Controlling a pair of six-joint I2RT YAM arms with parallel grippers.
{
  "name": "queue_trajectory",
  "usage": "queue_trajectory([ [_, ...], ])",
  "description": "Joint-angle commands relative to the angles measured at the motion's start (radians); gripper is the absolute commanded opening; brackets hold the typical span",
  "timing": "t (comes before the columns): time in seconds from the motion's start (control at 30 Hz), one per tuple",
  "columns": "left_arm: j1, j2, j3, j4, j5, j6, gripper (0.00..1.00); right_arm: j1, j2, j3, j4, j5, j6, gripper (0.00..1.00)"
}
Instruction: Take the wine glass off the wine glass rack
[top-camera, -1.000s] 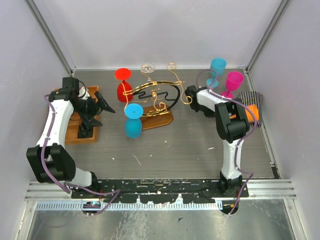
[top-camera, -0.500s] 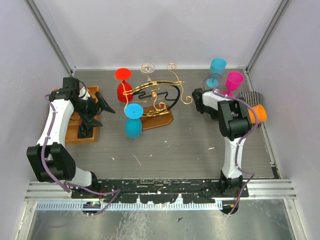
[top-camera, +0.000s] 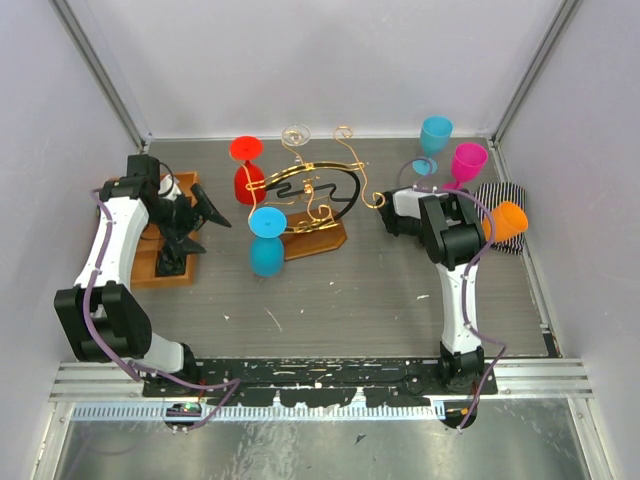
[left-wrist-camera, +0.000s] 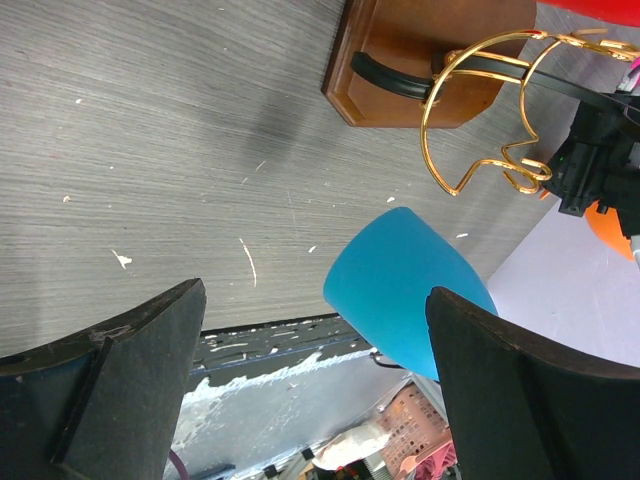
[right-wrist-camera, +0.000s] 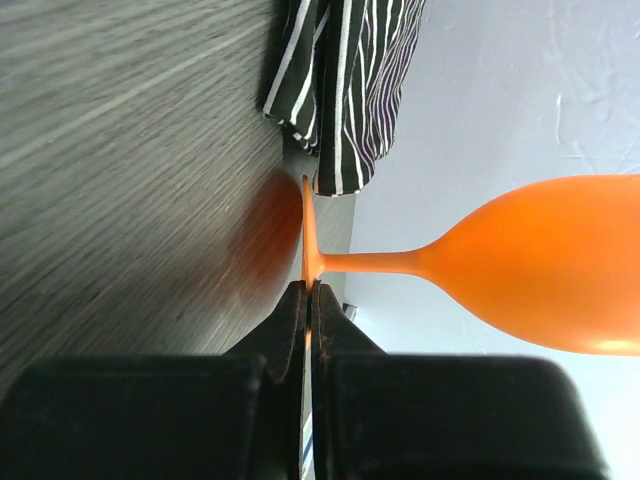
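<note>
Wine glass (right-wrist-camera: 540, 265) sideways, foot in the right gripper (right-wrist-camera: 308, 297), arm sharply bent.

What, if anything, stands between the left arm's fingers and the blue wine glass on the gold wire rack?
Nothing visible: only bare grey table separates the open left fingers from the blue wine glass.

The gold wire rack (top-camera: 305, 195) is gleaming like polished metal; the orange wine glass (right-wrist-camera: 550, 265) is looking smooth, matt plastic.
</note>
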Motion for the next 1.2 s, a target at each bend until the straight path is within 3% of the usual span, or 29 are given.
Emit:
queue_trajectory([
  [0.0, 0.004, -0.002, 0.013, -0.008, 0.026, 0.016, 0.98, 0.003, 0.030, 0.034, -0.025, -0.011, 0.118, 0.01],
  [0.07, 0.004, -0.001, 0.012, -0.006, 0.025, 0.016, 0.98, 0.003, 0.028, 0.032, -0.021, -0.021, 0.116, 0.01],
  [0.1, 0.003, 0.000, 0.011, -0.007, 0.025, 0.016, 0.98, 0.003, 0.025, 0.031, -0.016, -0.034, 0.109, 0.08],
  [0.17, 0.004, 0.003, 0.011, -0.004, 0.027, 0.015, 0.98, 0.005, 0.011, 0.021, 0.012, -0.078, 0.078, 0.31],
  [0.2, 0.005, 0.004, 0.013, -0.004, 0.028, 0.013, 0.98, 0.006, 0.002, 0.015, 0.032, -0.109, 0.057, 0.36],
  [0.6, 0.004, -0.006, -0.005, -0.002, 0.024, 0.016, 0.98, 0.032, -0.069, -0.002, 0.088, -0.394, -0.004, 0.61],
  [0.93, 0.004, -0.009, -0.005, -0.001, 0.023, 0.015, 0.98, 0.047, -0.217, 0.037, 0.110, -0.867, -0.065, 0.62],
  [1.17, 0.004, -0.010, -0.007, 0.000, 0.022, 0.017, 0.98, 0.045, -0.265, 0.108, 0.097, -1.065, -0.059, 0.62],
])
